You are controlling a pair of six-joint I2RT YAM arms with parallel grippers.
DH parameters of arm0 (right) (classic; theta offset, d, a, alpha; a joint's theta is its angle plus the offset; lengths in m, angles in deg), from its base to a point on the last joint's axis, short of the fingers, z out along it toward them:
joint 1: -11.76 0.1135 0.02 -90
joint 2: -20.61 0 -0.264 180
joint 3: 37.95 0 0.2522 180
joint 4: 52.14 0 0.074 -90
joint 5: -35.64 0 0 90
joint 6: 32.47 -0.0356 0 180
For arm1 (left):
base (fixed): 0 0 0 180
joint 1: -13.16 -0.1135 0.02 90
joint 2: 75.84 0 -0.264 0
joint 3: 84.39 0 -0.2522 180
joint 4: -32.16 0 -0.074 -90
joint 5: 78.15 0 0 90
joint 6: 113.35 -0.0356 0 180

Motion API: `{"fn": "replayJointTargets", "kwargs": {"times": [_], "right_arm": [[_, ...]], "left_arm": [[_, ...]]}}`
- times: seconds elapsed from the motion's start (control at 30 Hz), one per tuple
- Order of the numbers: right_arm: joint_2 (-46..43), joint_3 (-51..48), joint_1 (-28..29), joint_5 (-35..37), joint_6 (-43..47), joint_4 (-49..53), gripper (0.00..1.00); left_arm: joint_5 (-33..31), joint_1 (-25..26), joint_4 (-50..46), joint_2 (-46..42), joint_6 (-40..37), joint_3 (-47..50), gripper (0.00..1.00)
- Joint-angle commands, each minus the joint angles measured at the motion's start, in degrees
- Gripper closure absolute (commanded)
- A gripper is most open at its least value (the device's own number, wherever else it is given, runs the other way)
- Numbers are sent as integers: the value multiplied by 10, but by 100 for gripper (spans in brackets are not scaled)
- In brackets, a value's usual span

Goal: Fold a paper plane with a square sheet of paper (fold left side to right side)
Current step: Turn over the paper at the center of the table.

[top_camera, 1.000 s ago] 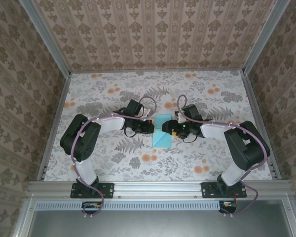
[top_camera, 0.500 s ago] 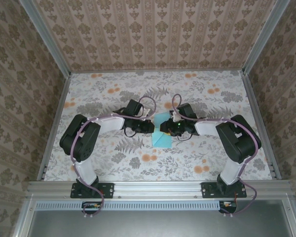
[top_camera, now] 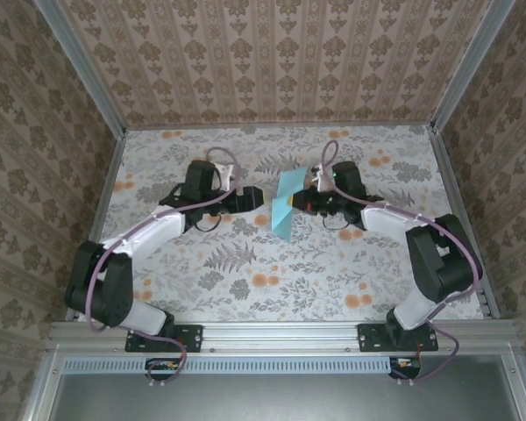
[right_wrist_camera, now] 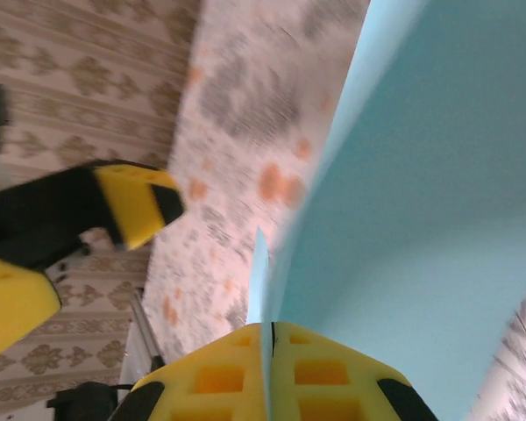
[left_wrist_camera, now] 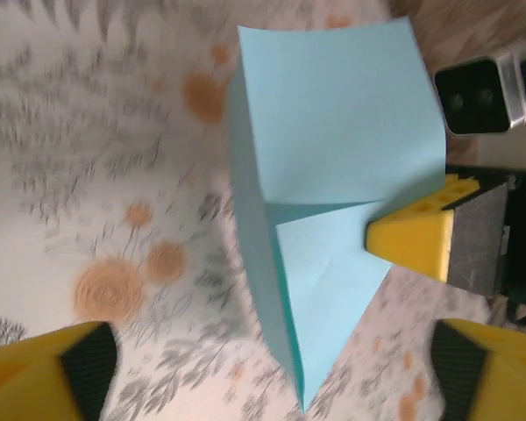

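Light-blue paper point(left_wrist_camera: 333, 132), yellow gripper fingers point(left_wrist_camera: 412, 237) (black-backed), grey-and-orange floral tabletop point(top_camera: 245, 263), beige damask walls point(top_camera: 272, 61)

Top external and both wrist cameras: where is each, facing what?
Top external: high behind the robot, looking down on the table; shows left arm, right arm, left hand, right hand, light-blue paper.
Left wrist: faces the paper and right hand; own open fingertips at bottom corners.
Right wrist: looks along the paper pinched in its own fingers, toward the left hand.
Shared: every view shows the paper; each wrist view shows the other hand.
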Motion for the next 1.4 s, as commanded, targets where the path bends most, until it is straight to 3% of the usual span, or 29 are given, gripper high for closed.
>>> {"fn": "replayJointTargets", "kwargs": {"times": [0.0,0.23,0.43,0.63,0.83,1.0,1.07,1.2,1.27,1.37], "right_arm": [[-50,49,-9,-68,48,-35,95],[-60,124,-6,-136,49,-50,96],[-54,152,11,-162,39,-71,96],[-53,139,15,-175,-5,-130,96],[-58,124,14,-161,-6,-126,95],[-55,112,12,-147,-6,-113,93],[-58,105,9,-136,-4,-107,89],[-73,96,1,-112,15,-70,78],[-85,92,-3,-96,37,-34,71],[-115,79,-14,-50,77,33,59]], "left_arm": [[75,-24,111,-36,62,13,0],[172,-22,210,-46,109,-27,0],[198,-1,264,-29,143,-50,1],[200,5,267,-11,151,-62,10],[198,5,284,-18,157,-61,29],[197,5,286,-31,155,-59,62],[190,5,275,-38,147,-57,74],[173,5,224,-50,116,-60,88],[162,5,189,-55,93,-62,90],[115,24,65,-65,16,-82,95]]}}
